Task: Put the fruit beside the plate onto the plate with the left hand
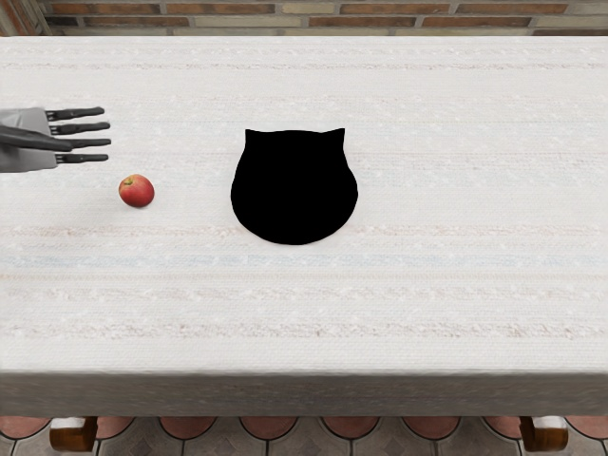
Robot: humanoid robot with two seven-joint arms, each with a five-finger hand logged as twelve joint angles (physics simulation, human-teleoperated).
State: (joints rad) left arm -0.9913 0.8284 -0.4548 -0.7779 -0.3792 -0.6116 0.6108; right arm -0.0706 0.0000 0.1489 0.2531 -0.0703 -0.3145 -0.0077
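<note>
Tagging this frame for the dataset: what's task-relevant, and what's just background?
Job: black cat-shaped plate; apple, on the table left of it; left hand, open, up-left of the apple.
Background: table; brick wall; tiled floor.

Well to the left of the plate (pixel 294 186), the left hand (pixel 52 140) is cut off by the picture's edge behind the palm, so its arm is unseen. The plate is a flat black shape; its rim and surface cannot be told. The table (pixel 456 285) runs past both side edges, and below the plate only stubs of two table legs (pixel 73 432) show.
</note>
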